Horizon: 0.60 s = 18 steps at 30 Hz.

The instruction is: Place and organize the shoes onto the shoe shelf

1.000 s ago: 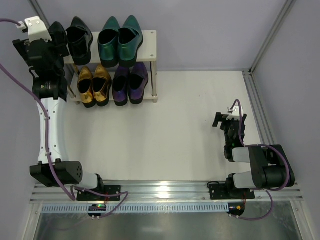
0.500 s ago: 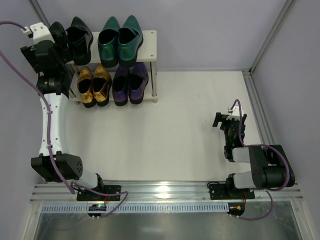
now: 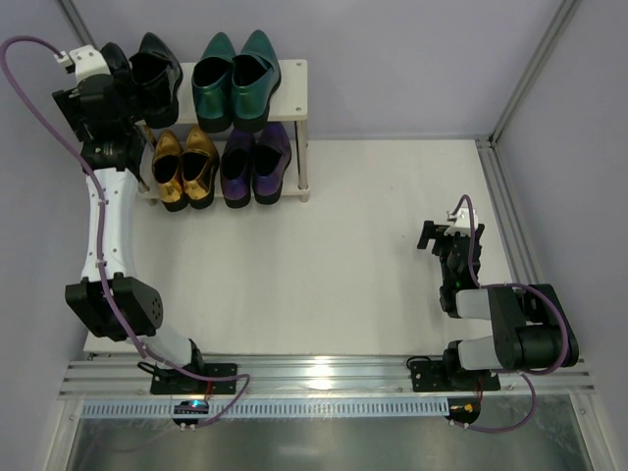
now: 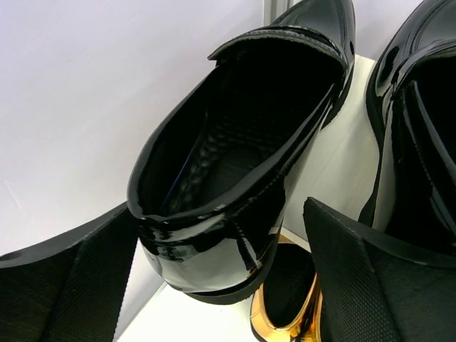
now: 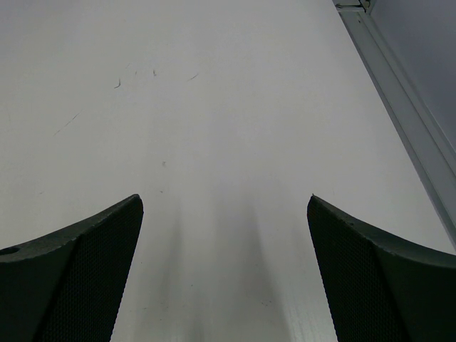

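Observation:
The shoe shelf [image 3: 290, 90] stands at the back left. Its top board holds two black shoes [image 3: 157, 69] and two green shoes [image 3: 234, 78]. The lower board holds two gold shoes [image 3: 184, 165] and two purple shoes [image 3: 255, 162]. My left gripper [image 3: 110, 83] is at the shelf's left end. In the left wrist view it [image 4: 219, 206] is open, its fingers either side of the heel of the leftmost black shoe [image 4: 242, 142], which rests on the top board [image 4: 335, 164]. The other black shoe [image 4: 420, 128] is to the right and a gold shoe [image 4: 285, 313] is below. My right gripper [image 3: 444, 235] is open and empty.
The purple back wall runs just behind the shelf. A metal frame post [image 3: 525, 74] and rail [image 3: 505, 216] line the right side. The right wrist view shows only bare white table [image 5: 214, 107] and the rail [image 5: 399, 92].
My left arm has swung to the right and towards the back, bringing the gripper closer in on the leftmost black shoe. The right arm has not moved.

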Motion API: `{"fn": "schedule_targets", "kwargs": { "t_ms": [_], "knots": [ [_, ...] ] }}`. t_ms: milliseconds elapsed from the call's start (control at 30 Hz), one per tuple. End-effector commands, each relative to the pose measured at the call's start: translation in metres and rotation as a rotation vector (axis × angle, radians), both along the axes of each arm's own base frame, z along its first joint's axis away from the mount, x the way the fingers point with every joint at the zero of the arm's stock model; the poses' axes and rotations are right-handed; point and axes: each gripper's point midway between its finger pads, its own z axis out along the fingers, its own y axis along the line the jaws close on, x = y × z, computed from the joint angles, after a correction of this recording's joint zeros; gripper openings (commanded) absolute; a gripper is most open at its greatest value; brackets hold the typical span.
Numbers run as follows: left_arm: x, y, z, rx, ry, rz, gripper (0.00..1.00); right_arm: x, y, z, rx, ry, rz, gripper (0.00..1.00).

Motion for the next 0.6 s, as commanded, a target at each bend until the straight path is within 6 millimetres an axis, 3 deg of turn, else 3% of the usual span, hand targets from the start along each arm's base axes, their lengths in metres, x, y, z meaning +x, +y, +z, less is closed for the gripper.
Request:
{"fn": "schedule_targets", "kwargs": {
  "t_ms": [0,233,267,367,467,567],
  "knots": [
    [0.004,-0.002,0.032,0.017,-0.107,-0.021,0.88,0.006,0.002,0.021,0.017,-0.075,0.006,0.97],
    [0.004,-0.014,0.038,0.027,-0.147,-0.1,0.54,0.006,0.001,0.02,0.016,-0.074,0.005,0.97],
    [0.004,-0.016,0.039,0.029,-0.151,-0.109,0.42,0.006,0.002,0.021,0.016,-0.075,0.006,0.97],
    [0.003,-0.023,0.04,0.032,-0.16,-0.148,0.17,0.006,0.001,0.021,0.015,-0.075,0.006,0.97],
    [-0.001,-0.028,0.04,0.036,-0.18,-0.18,0.0,0.005,0.001,0.019,0.016,-0.072,0.006,0.97],
    [-0.003,-0.039,0.04,0.045,-0.203,-0.241,0.0,0.006,0.002,0.02,0.017,-0.074,0.006,0.97]
  ]
}}
